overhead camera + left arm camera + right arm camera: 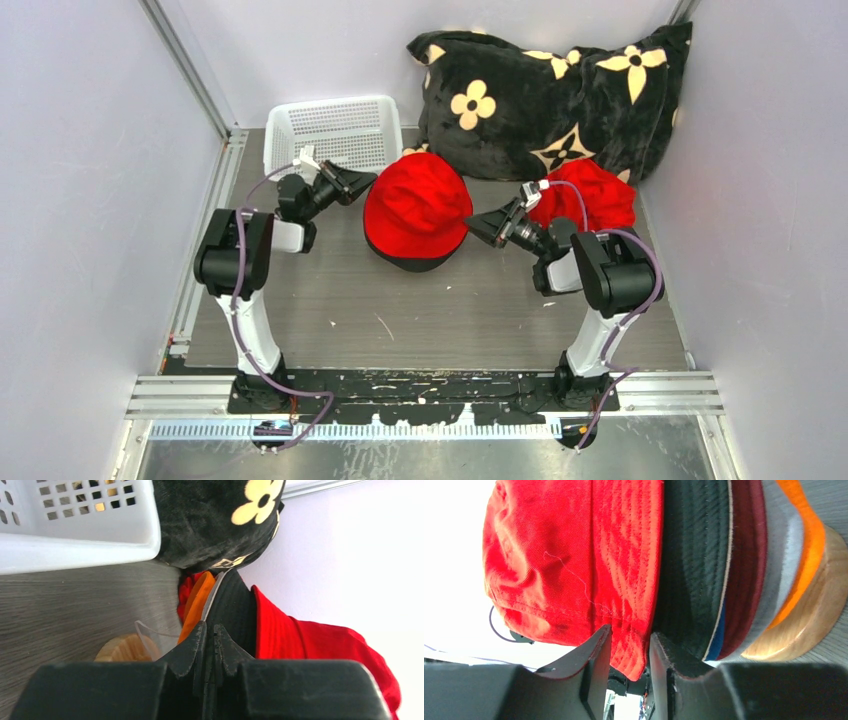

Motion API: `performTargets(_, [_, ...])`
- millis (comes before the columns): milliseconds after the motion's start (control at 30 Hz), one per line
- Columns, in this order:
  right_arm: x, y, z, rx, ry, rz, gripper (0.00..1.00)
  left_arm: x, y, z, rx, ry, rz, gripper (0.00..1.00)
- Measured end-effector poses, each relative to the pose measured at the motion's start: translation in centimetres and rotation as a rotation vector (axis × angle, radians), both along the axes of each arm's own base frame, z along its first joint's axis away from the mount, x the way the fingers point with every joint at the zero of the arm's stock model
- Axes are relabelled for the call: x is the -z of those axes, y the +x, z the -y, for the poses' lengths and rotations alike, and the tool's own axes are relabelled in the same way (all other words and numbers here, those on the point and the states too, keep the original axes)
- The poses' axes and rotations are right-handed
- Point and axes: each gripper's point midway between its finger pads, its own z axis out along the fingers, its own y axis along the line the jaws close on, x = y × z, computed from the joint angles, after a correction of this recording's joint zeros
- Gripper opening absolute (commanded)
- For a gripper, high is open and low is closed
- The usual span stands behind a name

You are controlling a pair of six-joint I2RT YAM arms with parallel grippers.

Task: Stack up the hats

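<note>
The hats sit stacked on a wooden stand [819, 610] in the middle of the table, with the bright red hat [417, 205] on top and a black brim [410, 262] under it. The right wrist view shows the layers: bright red [574, 555], black [694, 555], blue [719, 635], dark red [749, 555], grey [781, 555], orange [809, 545]. My right gripper [630, 637] is at the stack's right side, its jaws apart with the bright red brim hanging between them. My left gripper [210, 630] is shut and empty at the stack's left, its tips by the black brim [232, 610] and orange brim [197, 605].
A white slotted basket [335, 130] stands at the back left. The black cushion with cream flowers [560, 90] leans in the back right corner. A second heap of red fabric [590, 195] lies behind my right arm. White walls close in on both sides.
</note>
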Motion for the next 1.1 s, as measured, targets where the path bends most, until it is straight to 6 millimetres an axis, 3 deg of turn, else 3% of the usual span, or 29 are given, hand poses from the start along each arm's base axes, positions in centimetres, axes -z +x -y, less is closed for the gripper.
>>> performTargets(300, [-1.2, -2.5, -2.5, -0.057, -0.02, 0.072, 0.46, 1.1, 1.5, 0.4, -0.002, 0.049, -0.054, 0.13])
performTargets(567, [-1.6, -3.9, -3.3, -0.064, -0.055, 0.111, 0.46, 3.0, 0.6, -2.3, -0.098, 0.163, -0.156, 0.13])
performTargets(700, [-1.5, -4.5, -3.9, -0.073, -0.075, 0.113, 0.48, 1.1, -0.8, -3.9, -0.158, 0.242, -0.142, 0.13])
performTargets(867, [-1.3, -5.9, -3.5, -0.056, -0.126, 0.123, 0.62, -3.6, -3.0, -5.2, -0.212, 0.338, -0.054, 0.16])
performTargets(967, [-2.3, -6.6, -2.9, -0.034, -0.174, 0.165, 0.68, -5.6, -4.5, -5.6, -0.225, 0.363, -0.008, 0.18])
performTargets(1100, [-4.2, -7.3, -1.8, 0.012, -0.244, 0.248, 0.73, -5.8, -6.2, -5.7, -0.222, 0.367, -0.011, 0.21])
